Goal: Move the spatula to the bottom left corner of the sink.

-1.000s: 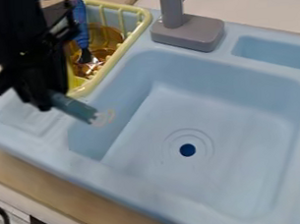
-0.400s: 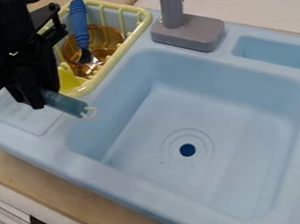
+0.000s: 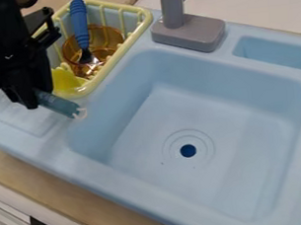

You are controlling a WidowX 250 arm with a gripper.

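And here's the black gripper (image 3: 29, 99) at the far left, gripping the spatula (image 3: 59, 105), whose teal handle is poking out toward the right, a pale loop showing at its tip! That tip is hovering by the basin's left edge; whether it's touching, I can't tell. Below the gripper, the ridged drainboard (image 3: 23, 120) is running along the left. Just right of that, the yellow rack (image 3: 117, 58) is holding an amber cup (image 3: 110, 37), a blue-handled utensil (image 3: 79, 22) standing tilted, metal end down. The grey faucet (image 3: 189, 33) is sitting at the far rim, and right of the rack the blue sink (image 3: 241, 141) is spreading wide, its drain hole (image 3: 188, 151) showing dark.
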